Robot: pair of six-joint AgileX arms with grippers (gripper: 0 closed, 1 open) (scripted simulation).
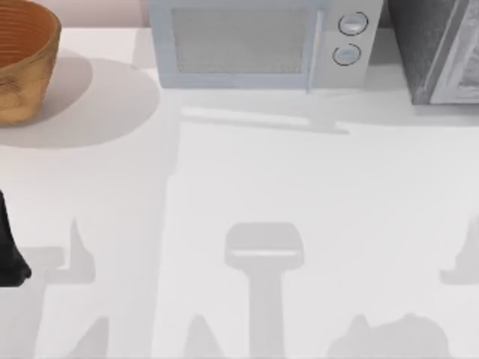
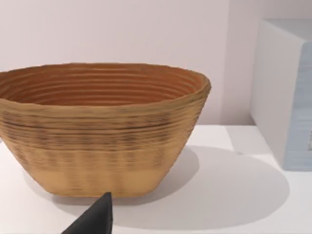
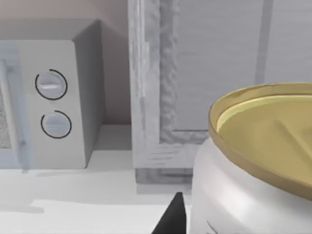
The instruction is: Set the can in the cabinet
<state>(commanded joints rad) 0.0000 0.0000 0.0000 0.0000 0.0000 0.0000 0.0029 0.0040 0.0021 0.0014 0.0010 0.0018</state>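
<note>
Spanning every view, the white table (image 1: 239,194) carries microwave (image 1: 254,45), cabinet (image 1: 438,52), basket (image 1: 22,67).

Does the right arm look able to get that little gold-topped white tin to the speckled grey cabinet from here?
Probably yes. In the right wrist view, the gold-topped white tin sits close to the camera, facing the dark grey speckled cabinet with its pale framed door; nothing stands between. That door looks shut, so getting the tin inside seems blocked for now.
</note>
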